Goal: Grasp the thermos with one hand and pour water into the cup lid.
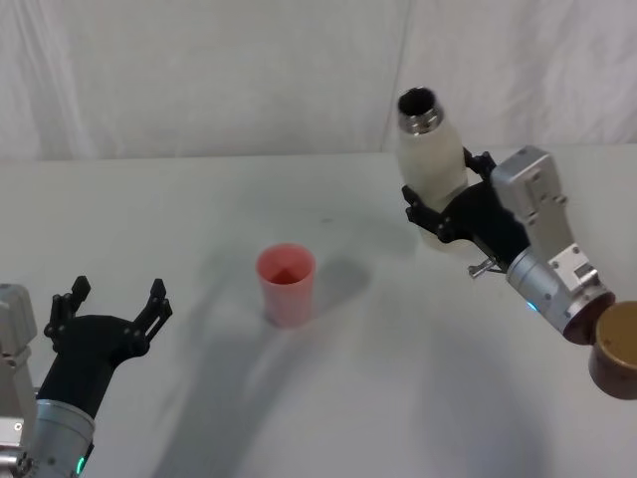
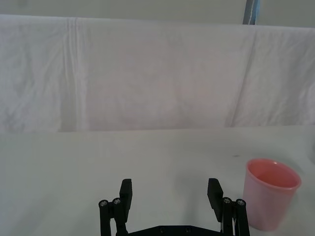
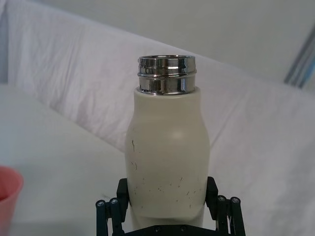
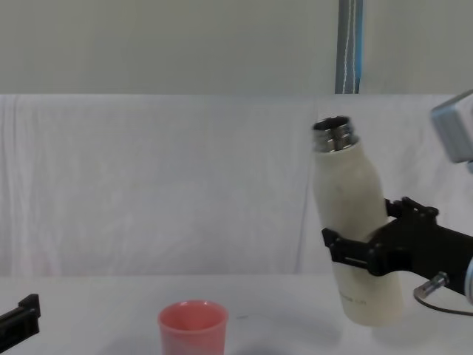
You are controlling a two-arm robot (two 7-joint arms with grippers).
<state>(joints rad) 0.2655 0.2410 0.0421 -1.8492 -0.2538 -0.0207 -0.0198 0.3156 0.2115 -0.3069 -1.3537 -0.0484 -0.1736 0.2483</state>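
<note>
The right gripper (image 1: 438, 211) is clamped around the lower body of the thermos (image 1: 430, 171), one black finger on each side, and holds it above the white table (image 1: 199, 219) on the robot's right. The thermos's long axis is close to vertical. In the chest view the thermos (image 4: 355, 237) leans slightly, with its open steel neck (image 4: 334, 134) uppermost and tipped a little toward the robot's left, the base lower and further right. The neck is uncapped; in the right wrist view the threaded steel rim (image 3: 166, 73) faces up, away from the gripper.

The cup lid (image 1: 287, 285), a salmon-pink cup, stands upright on the table, mouth up, near the middle, to the left of the thermos and well apart from it.

The left gripper (image 1: 111, 311) rests low over the table at the robot's left, fingers (image 2: 126, 192) spread and holding nothing. The cup lid (image 2: 270, 192) stands just beside it, not touching.
</note>
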